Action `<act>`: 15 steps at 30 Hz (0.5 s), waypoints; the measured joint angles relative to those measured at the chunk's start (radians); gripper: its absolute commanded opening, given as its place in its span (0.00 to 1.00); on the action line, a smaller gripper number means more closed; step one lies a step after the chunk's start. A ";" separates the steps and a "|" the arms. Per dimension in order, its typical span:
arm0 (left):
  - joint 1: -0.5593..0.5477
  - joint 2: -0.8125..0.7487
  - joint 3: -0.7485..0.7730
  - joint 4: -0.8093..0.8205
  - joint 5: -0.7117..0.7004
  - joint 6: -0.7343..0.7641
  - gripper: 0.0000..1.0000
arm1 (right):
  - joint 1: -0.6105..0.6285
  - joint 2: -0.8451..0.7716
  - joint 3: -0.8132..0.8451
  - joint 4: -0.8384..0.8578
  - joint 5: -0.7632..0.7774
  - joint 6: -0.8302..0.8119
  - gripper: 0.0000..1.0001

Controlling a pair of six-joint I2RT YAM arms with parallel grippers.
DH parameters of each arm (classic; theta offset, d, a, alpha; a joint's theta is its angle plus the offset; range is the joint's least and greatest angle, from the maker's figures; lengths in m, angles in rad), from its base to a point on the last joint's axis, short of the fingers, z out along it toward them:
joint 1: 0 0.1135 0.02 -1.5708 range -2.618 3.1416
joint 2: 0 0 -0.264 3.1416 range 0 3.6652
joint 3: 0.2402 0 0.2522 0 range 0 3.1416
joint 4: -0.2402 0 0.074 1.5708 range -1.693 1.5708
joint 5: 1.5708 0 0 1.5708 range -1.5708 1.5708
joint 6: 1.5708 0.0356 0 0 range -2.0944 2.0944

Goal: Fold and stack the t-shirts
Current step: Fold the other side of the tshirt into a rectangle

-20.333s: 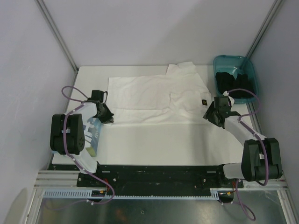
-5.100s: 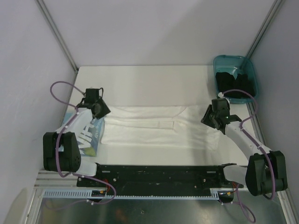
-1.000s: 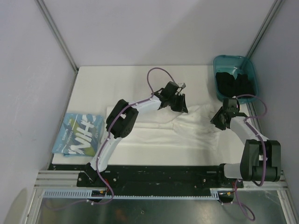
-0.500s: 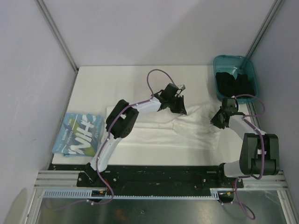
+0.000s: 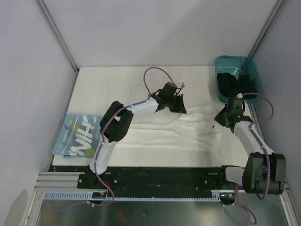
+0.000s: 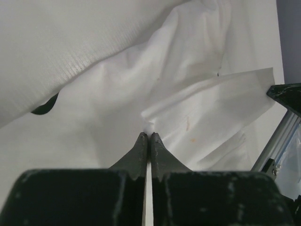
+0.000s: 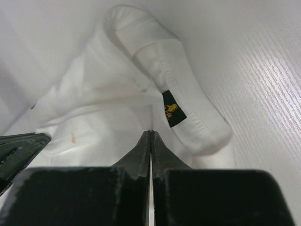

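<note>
A white t-shirt (image 5: 155,133) lies as a long folded band across the middle of the table. My left gripper (image 5: 178,107) reaches far over to its upper edge, right of centre. In the left wrist view this gripper (image 6: 148,136) is shut, with a small tuft of the white t-shirt (image 6: 117,94) pinched at its tips. My right gripper (image 5: 225,120) sits at the shirt's right end. There it (image 7: 150,133) is shut on a fold of the cloth (image 7: 108,99), next to a black label (image 7: 171,108). A second folded t-shirt (image 5: 77,134) with a light-blue graphic lies at the left edge.
A teal bin (image 5: 250,70) holding dark items stands at the back right corner, just behind my right arm. The metal rail (image 5: 160,176) with both arm bases runs along the near edge. Grey walls close in the table on three sides.
Both grippers have closed on the white t-shirt over the last second. The left gripper has moved far to the right over the last few seconds, and the right wrist has lifted a little at the shirt's right end.
</note>
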 measured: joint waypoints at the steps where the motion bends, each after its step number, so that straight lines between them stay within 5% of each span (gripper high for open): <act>1: 0.000 -0.012 -0.009 0.002 -0.002 0.000 0.00 | 0.000 -0.026 0.000 -0.008 -0.005 0.002 0.00; 15: -0.002 -0.230 -0.239 0.045 -0.076 -0.024 0.00 | 0.055 -0.213 0.010 -0.146 -0.055 0.008 0.00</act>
